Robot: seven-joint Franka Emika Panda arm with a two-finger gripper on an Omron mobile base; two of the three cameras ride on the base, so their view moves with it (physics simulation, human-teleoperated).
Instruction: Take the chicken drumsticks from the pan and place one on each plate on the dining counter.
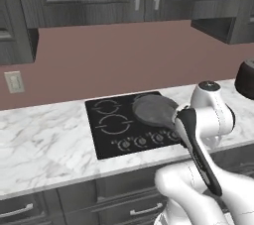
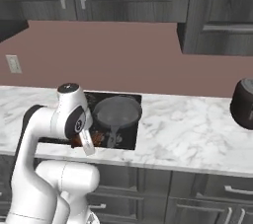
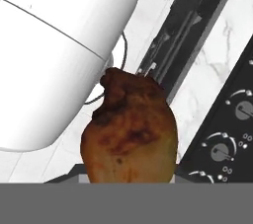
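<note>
in front of the cooktop (image 1: pixel 126 127), at the near edge of the marble counter (image 1: pixel 44 144), the gripper (image 2: pixel 88 141) hangs low beside the arm's own body with a chicken drumstick (image 3: pixel 129 129) between its fingers. in the hand view the reddish-brown meat sits right at the fingertips and hides them, and the jaws are closed on it; a sliver of the same brown shows under the wrist in the right base view. the drumstick is clear of the pan (image 2: pixel 117 111), which sits on the cooktop's right side with its handle pointing toward the counter's front edge. from both base views the pan's floor looks bare, but i cannot tell for certain whether a second piece lies in it, as the arm covers part of it in the left view.

the step in hand looks like carrying this piece off to a plate. to do it well, keep the grip steady and the hand level while the base turns away, since the meat is lumpy and could twist or slip in a two-finger hold. keep it clear of the counter's front edge and the drawer fronts (image 1: pixel 141 208) below, which are close by. set it down low over the plate's middle before letting go.

counted: one drumstick seen, one pan, one cooktop with a row of knobs (image 1: pixel 149 140), one dark round pot-like object (image 2: pixel 243 103) at the counter's right end, one wall outlet (image 1: pixel 14 82).
</note>
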